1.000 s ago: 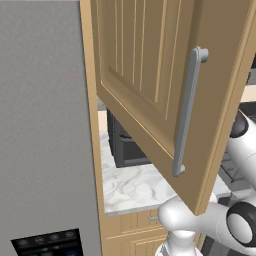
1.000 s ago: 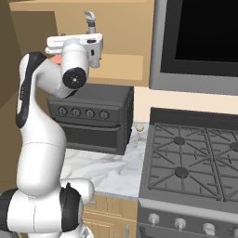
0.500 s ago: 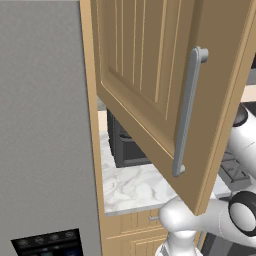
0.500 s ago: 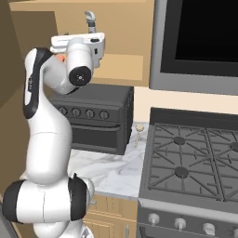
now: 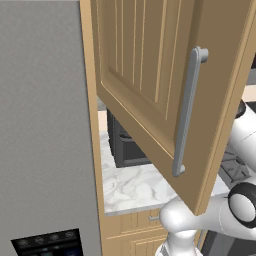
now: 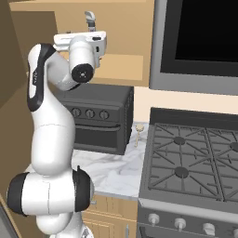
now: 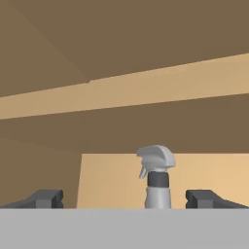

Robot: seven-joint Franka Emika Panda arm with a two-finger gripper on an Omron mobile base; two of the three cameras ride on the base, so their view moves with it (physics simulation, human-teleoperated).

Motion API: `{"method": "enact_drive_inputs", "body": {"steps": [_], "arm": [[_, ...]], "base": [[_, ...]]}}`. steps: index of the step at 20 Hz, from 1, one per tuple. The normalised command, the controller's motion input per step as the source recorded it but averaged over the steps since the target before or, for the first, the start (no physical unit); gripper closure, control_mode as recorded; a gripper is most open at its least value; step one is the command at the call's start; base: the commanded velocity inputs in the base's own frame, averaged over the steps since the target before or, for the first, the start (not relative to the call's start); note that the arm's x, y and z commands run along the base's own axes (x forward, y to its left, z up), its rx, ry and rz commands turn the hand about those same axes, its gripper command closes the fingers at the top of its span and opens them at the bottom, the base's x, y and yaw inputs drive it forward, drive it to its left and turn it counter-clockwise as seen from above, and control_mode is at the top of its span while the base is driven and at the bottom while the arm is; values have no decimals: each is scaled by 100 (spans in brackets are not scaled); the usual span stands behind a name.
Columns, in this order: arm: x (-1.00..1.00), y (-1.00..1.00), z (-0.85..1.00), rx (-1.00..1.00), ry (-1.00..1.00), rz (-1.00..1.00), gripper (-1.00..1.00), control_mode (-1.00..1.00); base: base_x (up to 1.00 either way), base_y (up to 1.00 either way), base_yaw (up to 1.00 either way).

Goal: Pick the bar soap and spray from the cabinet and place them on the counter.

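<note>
The tan wooden cabinet (image 5: 150, 85) hangs with its grooved, panelled door swung wide, a long grey metal bar handle (image 5: 187, 110) running down its face. Inside, on a smooth pale shelf (image 7: 194, 180), stands the spray (image 7: 156, 176): a grey bottle with a dark collar and a curved, light grey trigger head, upright and well back in the cabinet. In the right base view the spray's head (image 6: 89, 19) shows just above the arm's wrist.

The white arm rises from its rounded base, bends back at a dark elbow joint, then reaches up and forward, its hand level at the open shelf. The gripper (image 7: 124, 199) points straight at the spray with its two dark, blocky fingertips (image 7: 44, 198) spread wide, one to each side of the bottle and holding nothing.

Below lies the counter (image 6: 118, 169), a white marble slab veined in grey, carrying a dark, boxy toaster oven (image 6: 100, 118) with round knobs. Beside it sits the black stove (image 6: 190, 158) with its angular cast grates. A flat grey fridge (image 5: 45, 150) fills the left base view's near side.
</note>
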Motion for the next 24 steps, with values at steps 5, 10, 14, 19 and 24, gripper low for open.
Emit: {"method": "enact_drive_inputs", "body": {"steps": [5,10,14,19,24], "arm": [[23,1,2,0,0,0,-100,-100],[27,0,1,0,0,0,-100,-100],[28,0,0,0,0,0,-100,-100],[28,0,0,0,0,0,-100,-100],[27,0,0,0,0,0,-100,-100]], "base": [[0,0,0],[0,0,0],[0,0,0],[0,0,0],[0,0,0]]}}
